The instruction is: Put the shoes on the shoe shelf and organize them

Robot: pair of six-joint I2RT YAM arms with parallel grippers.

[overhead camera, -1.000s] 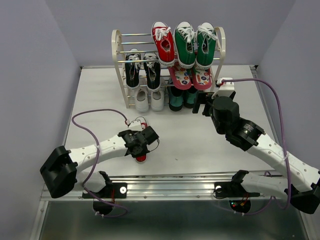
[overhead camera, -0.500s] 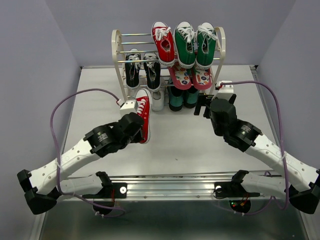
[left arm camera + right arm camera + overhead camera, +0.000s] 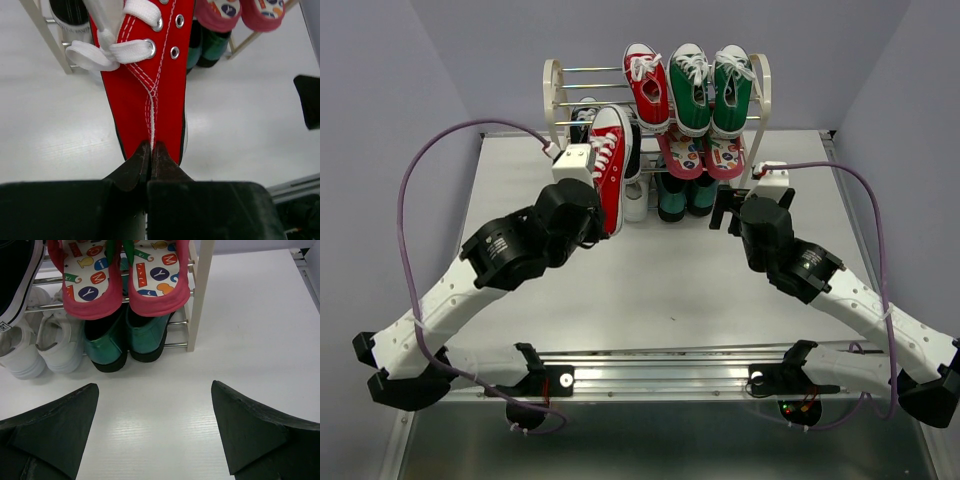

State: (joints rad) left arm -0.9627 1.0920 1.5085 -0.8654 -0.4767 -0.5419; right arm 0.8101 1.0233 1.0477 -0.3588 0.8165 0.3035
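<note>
My left gripper (image 3: 596,222) is shut on the heel of a red sneaker (image 3: 610,165) with white laces and holds it up in front of the shoe shelf (image 3: 555,100), toe toward the rack. In the left wrist view the gripper (image 3: 151,150) pinches the heel seam of the sneaker (image 3: 150,75). The other red sneaker (image 3: 646,86) lies on the top tier. Black sneakers (image 3: 583,120) sit partly hidden behind the held shoe. White sneakers (image 3: 35,345) sit on the bottom tier. My right gripper (image 3: 724,212) is open and empty before the shelf's right side; it also shows in the right wrist view (image 3: 155,405).
Green high-tops (image 3: 710,88) lie on the top tier right. Pink patterned flip-flops (image 3: 125,275) lie on the middle tier, with dark green shoes (image 3: 127,337) under them. The shelf's cream right frame (image 3: 201,295) stands close ahead of my right gripper.
My left arm has lifted the red sneaker from the table's front left and carried it up and back to the shelf. My right arm has hardly moved.
</note>
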